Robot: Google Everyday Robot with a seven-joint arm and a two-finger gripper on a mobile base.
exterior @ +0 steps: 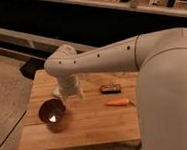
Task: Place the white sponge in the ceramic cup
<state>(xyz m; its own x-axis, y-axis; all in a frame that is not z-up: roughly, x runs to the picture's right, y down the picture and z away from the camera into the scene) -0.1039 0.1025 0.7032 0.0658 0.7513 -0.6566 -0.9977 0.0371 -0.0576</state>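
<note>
My gripper (69, 94) hangs from the white arm over the left half of the wooden table (92, 125), pointing down. It is just above and to the right of a wide dark maroon bowl (51, 110). A small pale thing (53, 119) shows at the bowl's near side; it may be the ceramic cup, but I cannot tell. I cannot make out the white sponge as a thing apart from the white gripper; it is hidden or out of view.
An orange carrot-like object (117, 102) lies right of centre on the table. A small dark flat object (110, 89) lies behind it. My arm's bulky white body (169, 91) covers the table's right side. Dark shelving runs along the back.
</note>
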